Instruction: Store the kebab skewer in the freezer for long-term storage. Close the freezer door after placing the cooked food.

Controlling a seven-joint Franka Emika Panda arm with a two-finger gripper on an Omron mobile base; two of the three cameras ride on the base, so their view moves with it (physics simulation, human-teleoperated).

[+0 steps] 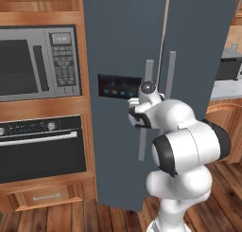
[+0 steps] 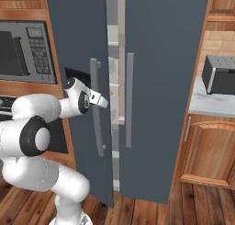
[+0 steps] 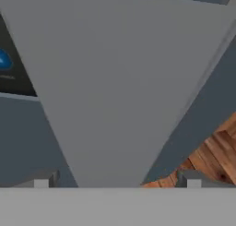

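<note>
The robot arm (image 1: 189,150) is white, smooth and shiny, made of fat round parts like big sausages joined together. Dark black rings sit where the parts meet. Just behind the gripper (image 2: 102,100), the wrist has a round black cap on its side with a small grey spot in the middle. Above the hand sits a little round grey knob that looks like an eye. The gripper itself is white and grey, and its two finger tips (image 3: 41,182) are small grey blocks.
</note>
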